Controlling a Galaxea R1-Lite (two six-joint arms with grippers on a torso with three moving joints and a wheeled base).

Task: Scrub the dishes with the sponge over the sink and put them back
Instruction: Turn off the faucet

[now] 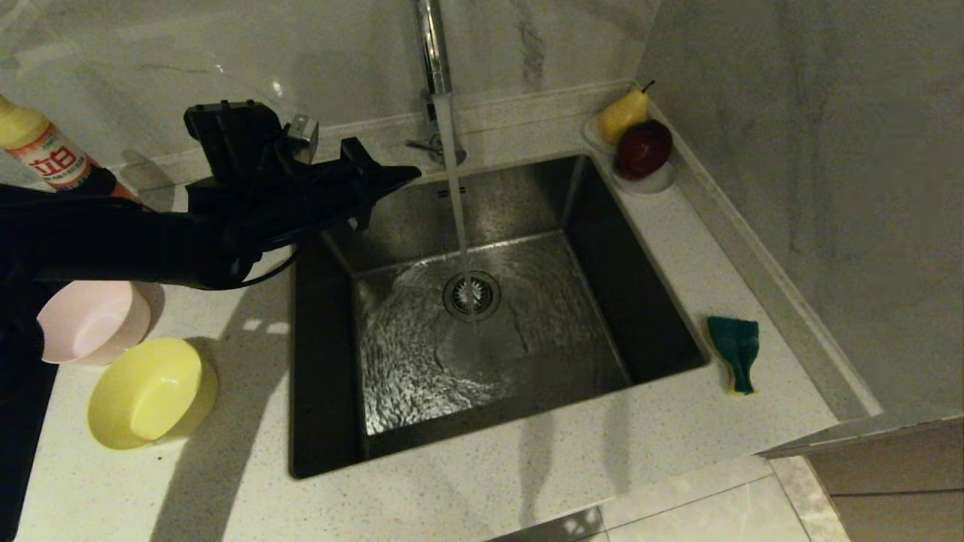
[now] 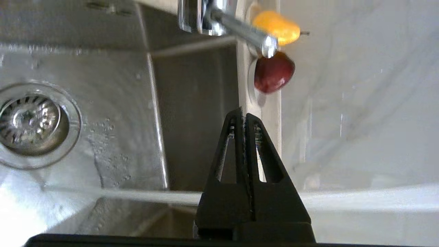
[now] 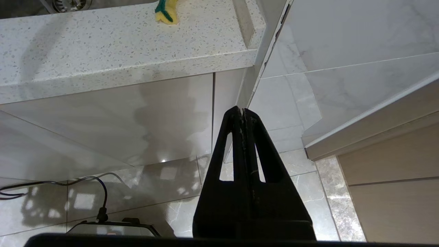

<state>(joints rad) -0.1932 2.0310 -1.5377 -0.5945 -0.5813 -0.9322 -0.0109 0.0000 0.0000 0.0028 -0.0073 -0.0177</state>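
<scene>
A pale pink bowl [image 1: 94, 320] and a yellow bowl [image 1: 151, 391] lie on the counter left of the steel sink [image 1: 663, 301]; my left arm partly covers the pink one. The sponge [image 1: 736, 352], green face up with a yellow edge, lies on the counter right of the sink and shows as the sponge [image 3: 166, 12] in the right wrist view. My left gripper [image 1: 410, 175] is shut and empty, held above the sink's back left corner; its tips [image 2: 242, 115] point right, along the sink's back edge toward the tap. My right gripper [image 3: 241, 110] hangs shut and empty below the counter edge, over the floor.
Water runs from the chrome tap [image 1: 433, 45] onto the drain strainer [image 1: 472, 295]. A yellow pear [image 1: 623, 113] and a dark red apple [image 1: 642, 149] sit in dishes at the sink's back right corner. A detergent bottle [image 1: 41, 154] stands at the back left. Walls close the back and right.
</scene>
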